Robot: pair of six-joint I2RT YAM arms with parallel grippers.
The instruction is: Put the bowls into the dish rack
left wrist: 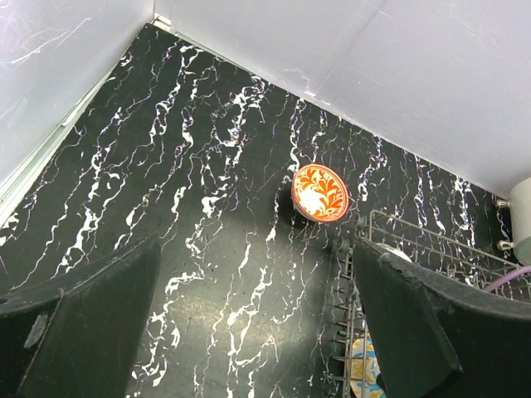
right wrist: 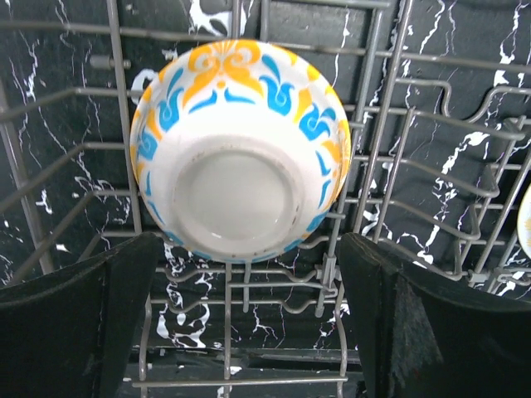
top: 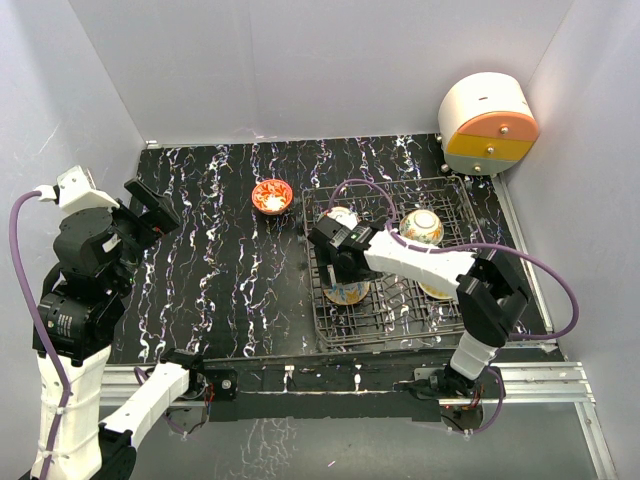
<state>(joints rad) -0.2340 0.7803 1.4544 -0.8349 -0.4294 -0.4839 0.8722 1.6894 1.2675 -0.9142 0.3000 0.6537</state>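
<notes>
- The right tool (right wrist: 249,253) hangs over the dish rack (top: 455,195), near its left side, with its jaws wide apart and nothing clamped between them.
- Just ahead of its fingertips a blue-and-yellow bowl (right wrist: 241,149) rests tilted among the tines, its cream ring foot turned toward the wrist camera. Whether the fingers touch it cannot be told.
- From above, a second bowl (top: 422,227) sits in the rack's far part and a third bowl (top: 340,214) at its far left corner. The rim of another bowl (top: 436,291) shows under the right arm.
- The red-orange bowl (left wrist: 320,192) stands upright on the black marbled counter (left wrist: 207,207), outside the rack and near its far left corner.
- The left tool (left wrist: 257,249) is held above the counter's left side, well apart from that bowl, jaws spread and empty.
- A round drawer unit (top: 488,125) stands in the far right corner.
</notes>
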